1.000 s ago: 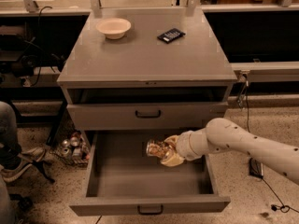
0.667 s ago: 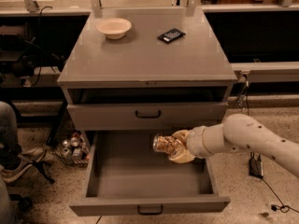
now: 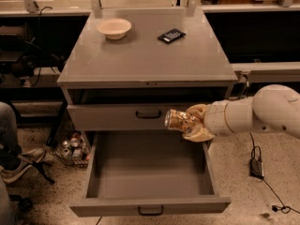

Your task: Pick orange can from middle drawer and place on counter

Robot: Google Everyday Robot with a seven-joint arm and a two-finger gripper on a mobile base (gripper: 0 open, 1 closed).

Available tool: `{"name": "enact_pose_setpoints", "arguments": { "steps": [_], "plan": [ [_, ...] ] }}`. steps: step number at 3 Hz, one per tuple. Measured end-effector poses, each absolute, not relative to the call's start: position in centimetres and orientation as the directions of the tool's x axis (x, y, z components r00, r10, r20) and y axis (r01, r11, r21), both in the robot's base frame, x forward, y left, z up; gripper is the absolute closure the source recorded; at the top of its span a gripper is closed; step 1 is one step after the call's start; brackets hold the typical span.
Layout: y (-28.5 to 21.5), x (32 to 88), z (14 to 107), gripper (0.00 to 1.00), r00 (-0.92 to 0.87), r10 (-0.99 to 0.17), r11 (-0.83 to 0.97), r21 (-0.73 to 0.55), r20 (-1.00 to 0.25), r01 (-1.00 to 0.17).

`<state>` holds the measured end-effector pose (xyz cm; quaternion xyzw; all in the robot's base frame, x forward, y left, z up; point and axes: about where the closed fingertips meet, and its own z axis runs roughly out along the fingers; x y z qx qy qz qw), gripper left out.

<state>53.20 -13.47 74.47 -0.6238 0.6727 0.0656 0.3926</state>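
The gripper (image 3: 191, 123) is closed around the orange can (image 3: 176, 120), holding it sideways by one end. The can hangs above the open middle drawer (image 3: 145, 172), just in front of the shut drawer front (image 3: 117, 117) and at 3 o'clock of its handle. The counter (image 3: 140, 60) lies at 12 o'clock from the can, so the climb could knock the can on the counter's front lip and twist it loose (only one end is gripped); set down sideways, it might roll toward the bowl (image 3: 114, 28) at 11 o'clock or off the edge.
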Motion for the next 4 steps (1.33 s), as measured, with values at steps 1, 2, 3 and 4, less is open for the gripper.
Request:
{"name": "enact_pose_setpoints", "arguments": {
  "steps": [1,2,3,4],
  "plan": [
    [-13.5,53.2,74.5,1.00,0.086,-0.788,0.213,-0.402,-0.610,-0.891],
    [-14.8,54.8,79.8,1.00,0.095,-0.787,0.226,-0.429,-0.609,-0.875],
    [-16.4,57.2,85.8,1.00,0.102,-0.786,0.229,-0.440,-0.610,-0.868],
    [-16.0,60.4,88.0,1.00,0.049,-0.774,0.242,-0.366,-0.631,-0.899]
  ]
}}
